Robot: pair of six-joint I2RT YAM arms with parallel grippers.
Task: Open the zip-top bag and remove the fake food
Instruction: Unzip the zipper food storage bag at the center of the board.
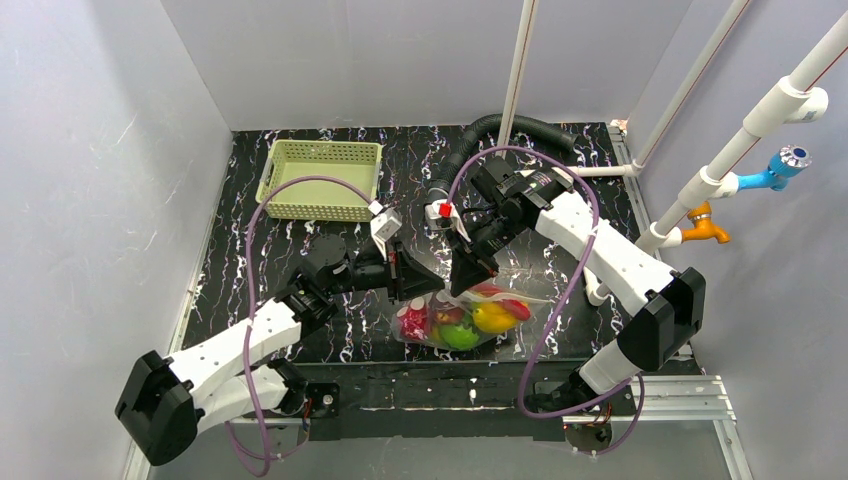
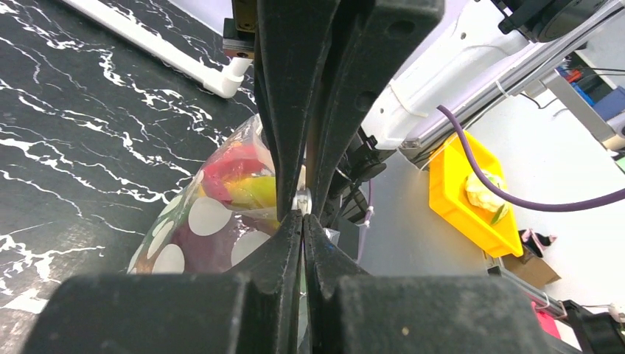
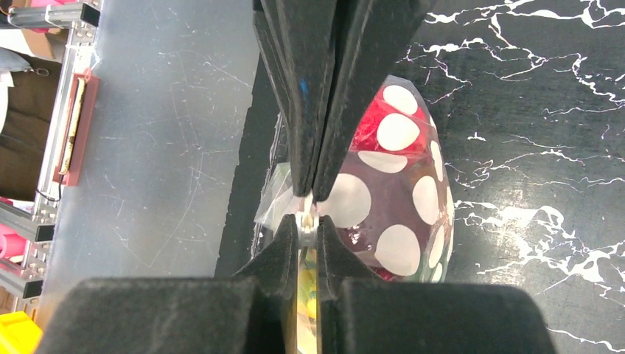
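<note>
- the clear, floppy plastic zip-top bag (image 1: pixel 470 322), printed with white oval spots, hangs from the grippers over the black, white-veined marble-pattern table surface (image 1: pixel 225 285). it is close to the near edge, about midway along it.
- the fake food (image 1: pixel 493 317), small glossy plastic pieces, sits inside the bag. yellow, green and red pieces show through the film.
- the left gripper (image 1: pixel 437 290) reaches in from the left. its jaws are closed and pinch the bag's upper edge.
- the right gripper (image 1: pixel 462 290) comes down from the far right. its jaws are pressed together on the same upper edge, just beside the left gripper's tips.
- in each wrist view, a small white piece of the bag's edge sits between the fingertips, with the spotted film bulging beside them.
- it cannot be told whether the zip strip is parted.
- a pale green lattice plastic basket (image 1: pixel 322 148) stands near the far left corner of the surface, well apart from the bag.
</note>
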